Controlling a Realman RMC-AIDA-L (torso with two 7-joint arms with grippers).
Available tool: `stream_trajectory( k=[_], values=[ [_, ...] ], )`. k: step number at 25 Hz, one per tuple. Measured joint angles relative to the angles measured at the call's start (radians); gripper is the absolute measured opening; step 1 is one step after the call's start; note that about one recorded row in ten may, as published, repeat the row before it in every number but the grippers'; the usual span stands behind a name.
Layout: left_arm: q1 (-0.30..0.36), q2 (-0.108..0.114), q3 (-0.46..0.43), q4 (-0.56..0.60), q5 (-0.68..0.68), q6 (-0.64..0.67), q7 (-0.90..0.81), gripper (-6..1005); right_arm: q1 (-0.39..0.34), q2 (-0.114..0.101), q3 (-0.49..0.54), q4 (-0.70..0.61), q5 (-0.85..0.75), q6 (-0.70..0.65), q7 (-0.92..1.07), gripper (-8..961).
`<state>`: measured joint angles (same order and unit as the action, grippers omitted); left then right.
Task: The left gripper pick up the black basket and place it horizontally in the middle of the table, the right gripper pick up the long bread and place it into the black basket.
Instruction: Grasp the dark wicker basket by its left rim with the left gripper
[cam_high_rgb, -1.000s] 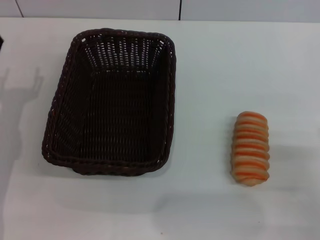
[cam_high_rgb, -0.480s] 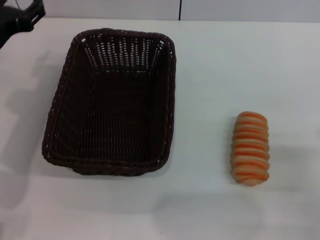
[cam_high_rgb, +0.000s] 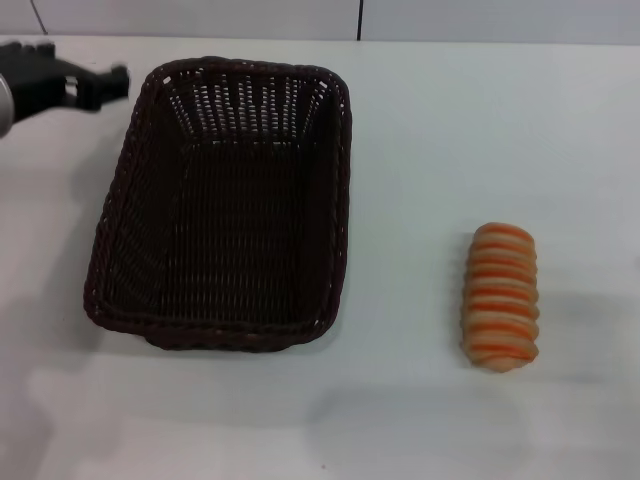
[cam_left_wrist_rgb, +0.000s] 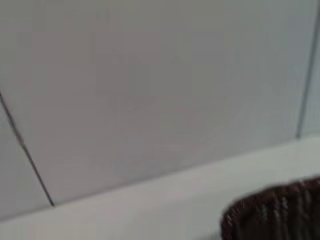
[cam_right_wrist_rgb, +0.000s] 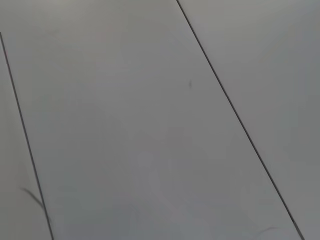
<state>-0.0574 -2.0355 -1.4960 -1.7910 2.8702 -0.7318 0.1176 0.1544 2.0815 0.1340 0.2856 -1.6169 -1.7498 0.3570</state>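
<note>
Landmark: the black basket (cam_high_rgb: 225, 200), lying on the table (cam_high_rgb: 440, 120) with its long axis running away from the robot, not yet crosswise as the task asks
Left gripper (cam_high_rgb: 100, 84): at the basket's far left corner, just outside the braided rim, pointing toward it; whether it hovers above or touches the rim cannot be told
Left gripper's jaws: cannot tell whether apart or together; only a dark blurred shape shows in the head view, and the left wrist view shows none of its fingers, only a corner of the basket (cam_left_wrist_rgb: 280, 212) and a pale wall
Key relation: the basket lies to the right of and nearer the robot than the left gripper, so this arm is plainly the closer one; a grasp on the far left rim looks likely, followed by a quarter turn to lay it sideways
Long bread (cam_high_rgb: 500, 297): well apart from the basket, on its right side, long axis also running away from the robot, parallel to the basket
Right gripper: not in view; its wrist camera shows only a plain pale panelled surface
Stage: judged very early, basket not yet lifted
</note>
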Motion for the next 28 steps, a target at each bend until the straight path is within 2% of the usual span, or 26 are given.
stream_trajectory(
  k=[1,2,3,4,5,6,9,13,14,21,28],
  values=[
    [0.000,0.000,0.000,0.000,0.000,0.000,0.000,747,0.001,0.000,-0.001,-0.001,0.000,0.001,0.000,826],
    [-0.018,-0.023,-0.030,-0.018,-0.004,-0.090,0.041,746,0.001,0.000,-0.001,-0.002,0.000,0.004,0.000,826],
    [-0.018,-0.023,-0.030,-0.018,-0.004,-0.090,0.041,745,0.001,0.000,-0.002,-0.003,0.000,0.005,0.000,826],
    [-0.074,-0.023,-0.056,-0.024,-0.034,-0.257,0.066,744,0.001,0.000,-0.002,-0.005,0.000,0.010,0.000,826],
    [-0.074,-0.023,-0.056,-0.024,-0.034,-0.257,0.066,743,0.001,0.000,-0.002,-0.005,0.000,0.010,0.000,825],
    [-0.103,-0.024,-0.066,-0.025,-0.043,-0.352,0.074,741,0.001,0.000,-0.003,-0.005,0.000,0.012,0.000,825],
    [-0.122,-0.025,-0.064,-0.018,-0.045,-0.409,0.080,738,0.002,0.001,-0.005,-0.005,0.000,0.016,0.000,825],
    [-0.140,-0.027,-0.059,0.014,-0.047,-0.431,0.082,734,0.003,0.001,-0.005,-0.005,0.000,0.019,0.000,826],
    [-0.161,-0.027,-0.060,0.057,-0.048,-0.435,0.082,733,0.003,0.002,-0.005,-0.005,0.000,0.021,0.000,826],
    [-0.213,-0.027,-0.065,0.160,-0.035,-0.443,0.082,726,0.004,0.002,-0.005,-0.006,0.000,0.023,0.000,826],
    [-0.220,-0.028,-0.055,0.155,-0.012,-0.456,0.114,718,0.003,0.002,-0.005,-0.007,0.000,0.023,0.000,825]
  ],
)
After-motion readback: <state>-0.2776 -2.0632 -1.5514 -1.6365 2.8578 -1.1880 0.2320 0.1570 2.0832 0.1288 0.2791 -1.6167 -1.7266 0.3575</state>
